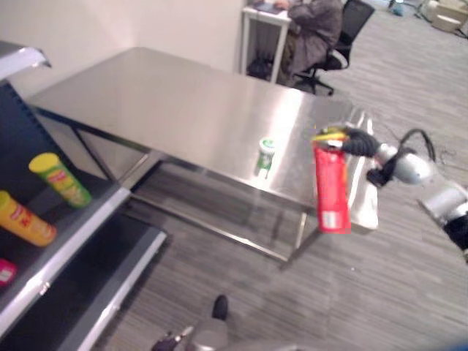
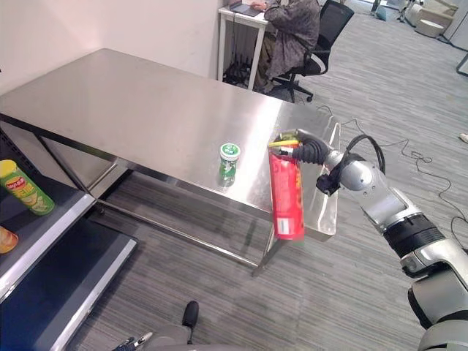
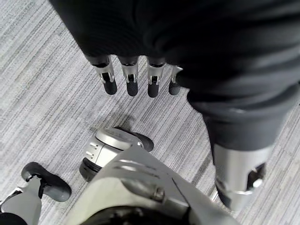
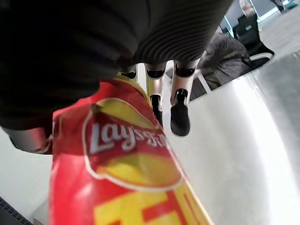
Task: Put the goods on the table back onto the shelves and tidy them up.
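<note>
My right hand (image 2: 311, 151) grips a tall red chips can (image 2: 287, 194) by its yellow top, and the can hangs down past the near right corner of the steel table (image 1: 168, 110). The right wrist view shows the can (image 4: 117, 164) close up, with the fingers (image 4: 179, 112) beside it. A small green-lidded tub (image 2: 229, 164) stands upright on the table near its front edge, left of the red can. My left hand (image 3: 130, 79) hangs over the carpet with straight fingers and holds nothing.
A dark shelf unit (image 1: 66, 241) stands at the left, with a green-and-yellow can (image 1: 60, 179), a yellow can (image 1: 25, 219) and a pink item (image 1: 6, 272) standing on it. A person (image 1: 311, 33) sits at a white desk behind the table.
</note>
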